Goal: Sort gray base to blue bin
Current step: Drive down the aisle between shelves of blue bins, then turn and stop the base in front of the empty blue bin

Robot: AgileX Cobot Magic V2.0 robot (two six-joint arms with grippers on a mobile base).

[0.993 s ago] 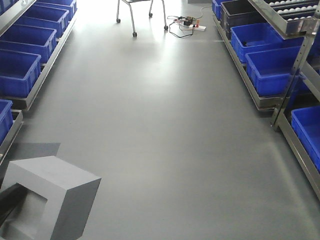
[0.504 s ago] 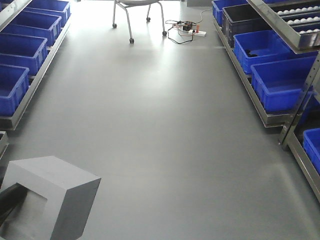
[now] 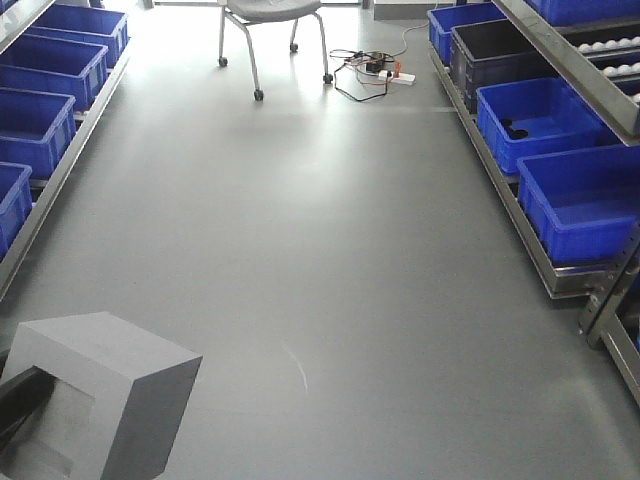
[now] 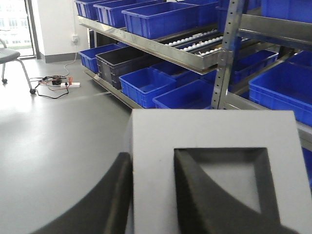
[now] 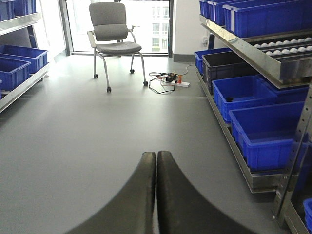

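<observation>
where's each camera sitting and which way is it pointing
Exterior front-facing: up on the robot, looking down the aisle floor; the matte gray cube-shaped base shows lower left, a dark finger in its recess.
Left wrist: behind the left gripper, facing the right-hand rack of bright-blue plastic crates; its fingers clamp one wall of the base.
Right wrist: behind the shut right gripper, facing the gray wheeled office chair.
Shared: all three show the white power strip.

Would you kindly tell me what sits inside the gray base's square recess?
One dark finger of the left gripper sits inside the gray base; its partner is outside the wall. The finger hides the recess's lower part.
</observation>
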